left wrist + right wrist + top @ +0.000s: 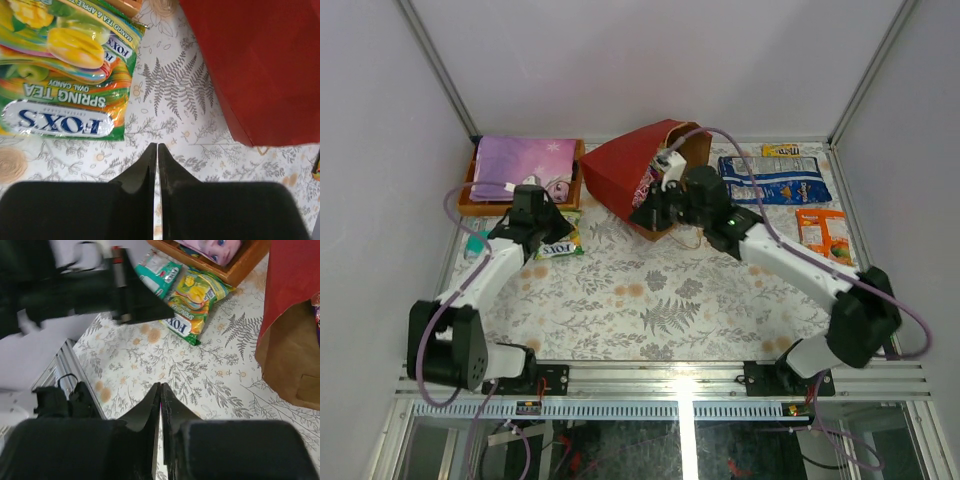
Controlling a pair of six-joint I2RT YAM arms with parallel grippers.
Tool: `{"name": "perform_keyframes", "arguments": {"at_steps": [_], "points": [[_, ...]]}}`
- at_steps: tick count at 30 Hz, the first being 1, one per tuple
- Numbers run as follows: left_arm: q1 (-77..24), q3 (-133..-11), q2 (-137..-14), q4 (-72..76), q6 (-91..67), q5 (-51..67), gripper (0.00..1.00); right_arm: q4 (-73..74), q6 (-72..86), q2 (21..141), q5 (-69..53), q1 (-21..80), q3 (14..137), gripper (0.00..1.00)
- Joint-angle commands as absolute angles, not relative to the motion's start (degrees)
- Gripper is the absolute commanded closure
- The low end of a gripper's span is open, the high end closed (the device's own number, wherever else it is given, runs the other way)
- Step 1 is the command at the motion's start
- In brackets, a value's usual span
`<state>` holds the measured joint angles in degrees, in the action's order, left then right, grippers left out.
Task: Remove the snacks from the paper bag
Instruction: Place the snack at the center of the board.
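The red paper bag (625,170) lies tilted at the back centre, its brown inside (292,355) showing, and a purple packet (645,186) peeks from its mouth. My right gripper (644,212) (160,385) hangs just in front of the bag, shut, and I see nothing held in it. A green-yellow Fox's candy bag (560,247) (65,75) (197,302) lies flat to the left. My left gripper (560,230) (157,146) hovers beside it, shut and empty. A teal packet (477,243) (160,274) lies further left. Right of the bag lie a blue-white bag (775,180), an orange packet (823,232) and a yellow bar (780,150).
An orange tray (470,195) (240,270) with a flat purple patterned item (520,160) stands at the back left. White walls close in the table on three sides. In the right wrist view the left arm (75,290) crosses the upper left.
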<state>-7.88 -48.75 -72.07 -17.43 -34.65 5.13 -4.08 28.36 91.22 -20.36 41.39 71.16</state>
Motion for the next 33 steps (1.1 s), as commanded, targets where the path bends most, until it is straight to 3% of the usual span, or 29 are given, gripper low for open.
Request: {"name": "perform_keyframes", "arguments": {"at_steps": [1, 9, 16, 20, 23, 27, 28, 29, 30, 33], "points": [[-7.7, -50.3, -80.2, -6.4, -41.4, 6.4, 1.00, -7.6, 23.5, 81.5, -24.8, 41.3, 61.4, 0.94], [-7.5, -46.5, -92.7, 8.4, -46.2, -5.3, 1.00, -1.3, 15.7, 74.1, -27.0, 39.1, 60.2, 0.98], [-7.1, -45.5, -97.7, 9.8, -48.0, -7.9, 1.00, -5.3, 17.5, 72.7, -30.8, 38.5, 57.1, 0.99], [-7.2, -44.7, -96.6, 8.7, -47.7, -8.2, 1.00, -4.9, 18.2, 73.1, -26.6, 37.7, 56.8, 0.93], [-8.4, -44.7, -91.6, 8.6, -47.4, -8.7, 1.00, -5.9, 21.3, 71.9, -20.1, 35.1, 55.0, 0.80], [-13.5, -50.1, -84.8, 3.2, -42.3, -16.0, 1.00, -13.6, 27.5, 71.0, -18.4, 30.6, 48.7, 0.85], [-15.2, -52.9, -84.2, 1.2, -40.4, -17.9, 0.97, -14.6, 28.4, 71.2, -19.5, 29.8, 48.2, 0.85], [-17.0, -56.0, -84.1, -0.7, -37.9, -20.0, 0.87, -15.9, 29.2, 71.7, -21.3, 29.1, 48.0, 0.85], [-19.0, -60.8, -84.8, -2.2, -35.0, -22.1, 0.67, -16.5, 30.1, 72.4, -23.5, 28.2, 48.2, 0.84], [-25.1, -72.5, -89.8, -5.7, -25.3, -29.0, 0.21, -15.5, 34.6, 75.9, -29.2, 25.2, 49.8, 0.83]]}}
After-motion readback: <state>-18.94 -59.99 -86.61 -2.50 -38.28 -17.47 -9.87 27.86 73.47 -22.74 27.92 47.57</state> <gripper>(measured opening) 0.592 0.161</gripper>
